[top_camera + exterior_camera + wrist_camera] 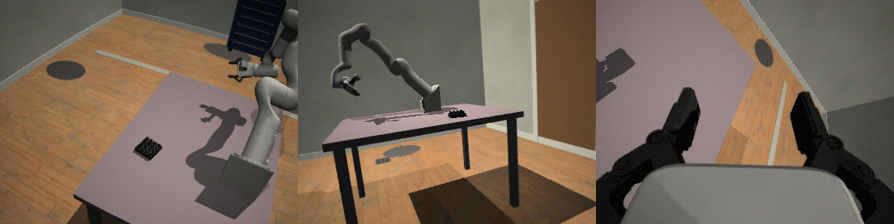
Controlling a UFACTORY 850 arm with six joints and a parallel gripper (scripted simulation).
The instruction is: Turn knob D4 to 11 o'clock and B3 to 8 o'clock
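Black, hinged and blunt-tipped, the fingers of the gripper fill the wrist view's lower half, spread wide with nothing pinched between them, beyond a smooth grey housing.

From left to right in the top view, a plain grey wall meets a floor of orange-brown wooden boards, where a flat, dark oval lies. The knob box, a squat black square studded with small knobs (their white lines are too small to read), sits on the matt, mauve table, well apart from the gripper. A jagged shadow spreads to its right. Next come a grey, flat-faced wedge under the arm, a dark blue cabinet with thin pale horizontal bars, and the smooth, rounded grey tubes of the arm.
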